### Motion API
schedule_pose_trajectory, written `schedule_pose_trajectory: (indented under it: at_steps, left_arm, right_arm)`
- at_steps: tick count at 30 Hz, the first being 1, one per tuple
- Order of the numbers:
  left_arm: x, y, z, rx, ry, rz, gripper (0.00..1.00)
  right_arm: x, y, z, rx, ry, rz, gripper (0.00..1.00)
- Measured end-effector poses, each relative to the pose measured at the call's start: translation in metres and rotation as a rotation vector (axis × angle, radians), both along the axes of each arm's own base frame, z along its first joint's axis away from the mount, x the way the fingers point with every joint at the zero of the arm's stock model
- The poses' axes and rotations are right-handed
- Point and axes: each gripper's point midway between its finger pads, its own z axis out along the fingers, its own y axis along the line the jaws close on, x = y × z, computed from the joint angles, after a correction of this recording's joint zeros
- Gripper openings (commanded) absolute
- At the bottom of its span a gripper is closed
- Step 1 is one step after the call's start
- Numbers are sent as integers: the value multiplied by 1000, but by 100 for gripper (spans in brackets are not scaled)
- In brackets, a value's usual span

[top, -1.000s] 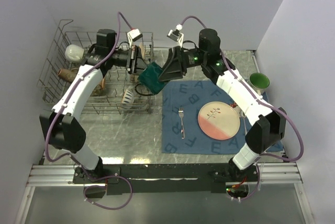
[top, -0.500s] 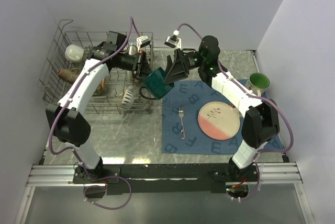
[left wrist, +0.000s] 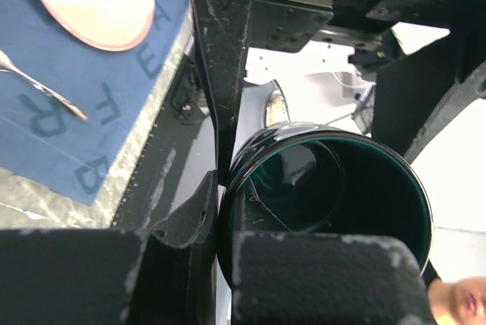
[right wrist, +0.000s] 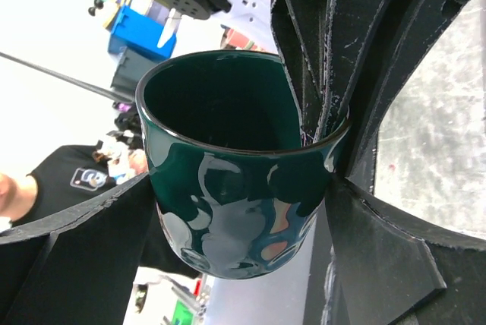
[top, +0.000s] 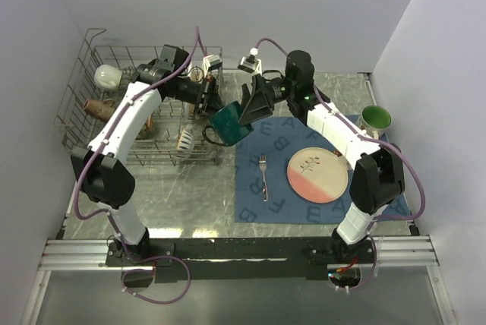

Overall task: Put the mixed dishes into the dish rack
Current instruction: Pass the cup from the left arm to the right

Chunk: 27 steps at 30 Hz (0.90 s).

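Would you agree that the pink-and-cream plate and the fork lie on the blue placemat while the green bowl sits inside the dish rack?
Not quite. The green bowl is not inside the dish rack; it sits at the far right of the table, well apart from the rack. The pink-and-cream plate and the fork do lie on the blue placemat, as the top external view shows.

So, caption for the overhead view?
Left gripper pinching the green mug beside the dish rack, right gripper flanking it.

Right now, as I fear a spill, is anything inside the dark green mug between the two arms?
Nothing shows inside: the dark green mug has a bare inner wall and bottom. The left pincer clamps its rim, one finger hiding a strip of the inside wall.
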Motion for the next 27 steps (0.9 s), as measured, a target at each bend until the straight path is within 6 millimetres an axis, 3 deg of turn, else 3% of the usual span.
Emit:
schedule_pose_trajectory:
  at_steps: [1, 2, 4, 12, 18, 21, 24, 27]
  left_arm:
    - [2, 0, -1, 7, -4, 6, 1]
    - [4, 0, -1, 12, -11, 12, 1]
    - [7, 0, 1, 9, -29, 19, 1]
    - [38, -12, 12, 1, -207, 79, 1]
    - [46, -19, 17, 6, -278, 93, 1]
    - [52, -16, 11, 40, -312, 120, 1]
    - [52, -7, -9, 119, -325, 153, 1]
    - [49, 2, -16, 170, -340, 173, 1]
  right_arm:
    - [2, 0, -1, -1, -2, -8, 65]
    - [3, 1, -1, -7, 2, -21, 90]
    - [8, 2, 1, -15, -11, -58, 100]
    - [43, -12, 9, -89, -134, -387, 100]
    - [52, -28, 18, -179, -280, -539, 100]
    - [60, -38, 16, -236, -372, -631, 100]
    - [71, -60, 20, -271, -464, -759, 100]
    - [66, -83, 24, -274, -527, -846, 100]
